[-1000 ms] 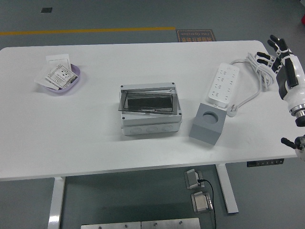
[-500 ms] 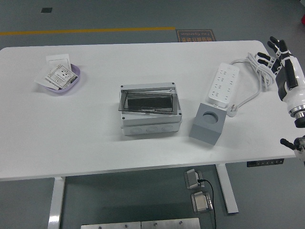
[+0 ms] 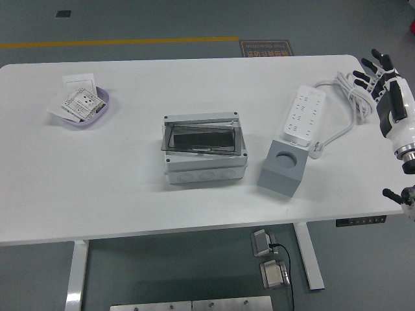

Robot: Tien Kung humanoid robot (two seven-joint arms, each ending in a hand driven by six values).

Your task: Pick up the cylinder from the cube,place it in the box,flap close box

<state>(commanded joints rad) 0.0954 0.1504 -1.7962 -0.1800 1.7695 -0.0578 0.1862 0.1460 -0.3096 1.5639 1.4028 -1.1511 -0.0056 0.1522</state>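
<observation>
The grey cube [image 3: 283,168] stands near the table's front edge, right of centre, a matte block with a round socket sunk in its top face; no cylinder can be made out in that socket, and whether one lies in the box cannot be told. Just left of it, apart from it, sits the box [image 3: 205,153], a light grey plastic enclosure with rounded knock-out marks on its front wall and a smoked, translucent flap [image 3: 192,138] raised over a dark interior. Behind the cube a white power strip [image 3: 299,115] lies slantwise, its glossy face dotted with sockets and its thick white cable [image 3: 347,97] looping toward the back right corner. The right hand [image 3: 381,81], black-fingered with a smooth white shell, hangs past the table's right edge by that cable, fingers spread and holding nothing. Near the left edge rests a shallow lavender bowl [image 3: 82,111] with printed white cards [image 3: 78,103], on the white table [image 3: 117,188].
</observation>
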